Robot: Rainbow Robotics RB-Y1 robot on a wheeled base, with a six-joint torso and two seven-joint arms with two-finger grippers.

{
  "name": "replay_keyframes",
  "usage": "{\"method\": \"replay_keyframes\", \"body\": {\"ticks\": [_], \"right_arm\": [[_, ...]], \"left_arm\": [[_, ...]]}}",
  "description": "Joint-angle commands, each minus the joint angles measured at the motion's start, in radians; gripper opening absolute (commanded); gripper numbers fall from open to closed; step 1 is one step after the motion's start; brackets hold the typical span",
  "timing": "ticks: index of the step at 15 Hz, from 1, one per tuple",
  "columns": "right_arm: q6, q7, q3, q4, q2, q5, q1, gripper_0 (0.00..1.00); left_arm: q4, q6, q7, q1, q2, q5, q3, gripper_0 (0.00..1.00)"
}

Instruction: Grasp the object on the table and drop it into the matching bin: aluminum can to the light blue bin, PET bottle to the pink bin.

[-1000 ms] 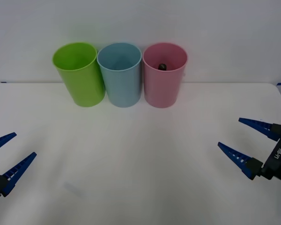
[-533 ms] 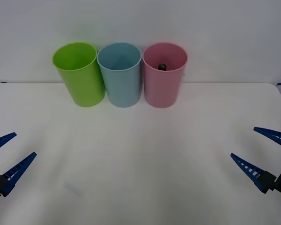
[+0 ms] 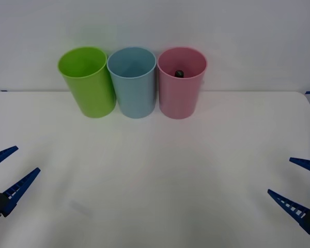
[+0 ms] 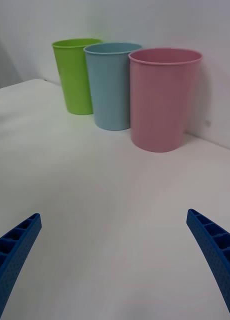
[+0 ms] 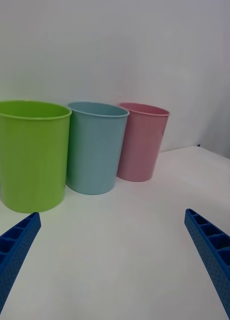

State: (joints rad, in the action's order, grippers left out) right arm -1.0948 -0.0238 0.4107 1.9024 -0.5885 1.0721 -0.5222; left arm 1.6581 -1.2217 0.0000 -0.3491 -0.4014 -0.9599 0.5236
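Observation:
The pink bin stands upright at the back of the white table, rightmost of a row of three; a small dark cap of the PET bottle shows inside it. The light blue bin is beside it in the middle. My right gripper is open and empty well above the table's right edge, far from the bins. My left gripper is open and empty at the left edge. In the wrist views the pink bin and light blue bin stand ahead of the open grippers.
A lime green bin stands leftmost in the row, touching the light blue one. A plain white wall rises right behind the bins. The wide tabletop between the grippers and the bins is bare.
My right gripper has drawn back toward the lower right edge of the front view, staying open. The left gripper and the three bins have not moved.

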Motion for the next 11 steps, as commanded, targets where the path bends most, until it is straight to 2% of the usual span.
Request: {"method": "replay_keyframes", "body": {"ticks": [1, 11], "right_arm": [[-0.066, 0.002, 0.016, -0.046, -0.001, -0.015, 0.001, 1.00], [-0.115, 0.031, 0.014, -0.098, 0.004, -0.043, -0.005, 1.00]], "left_arm": [[0.000, 0.000, 0.000, 0.000, 0.000, 0.000, 0.000, 1.00], [0.000, 0.000, 0.000, 0.000, 0.000, 0.000, 0.000, 1.00]]}}
